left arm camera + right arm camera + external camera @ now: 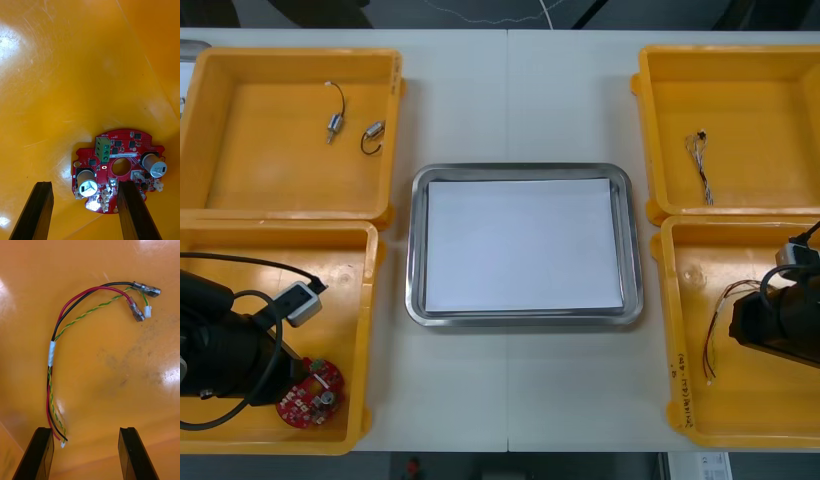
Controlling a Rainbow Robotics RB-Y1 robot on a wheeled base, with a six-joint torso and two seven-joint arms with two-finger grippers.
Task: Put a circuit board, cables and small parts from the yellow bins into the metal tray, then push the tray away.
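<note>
1. The left claw [84, 185] stands wide over the red circuit board [120, 168], which lies in the yellow bin [340, 260] at the lower left of the frame. One finger overlaps the board's edge.
2. I'd shift it so both fingers clear the rim before closing.
3. The right claw [85, 431], also wide, hangs over the cable bundle [51, 352] in the lower right bin [700, 250]. The wire ends seem to lie off-centre, by one finger.
4. The tray [525, 175], mid-frame on the desk, holds nothing yet.

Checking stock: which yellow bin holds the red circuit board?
The near left bin alone: the board lies there by the open left gripper. The right gripper hangs open over a cable in the near right bin.
</note>
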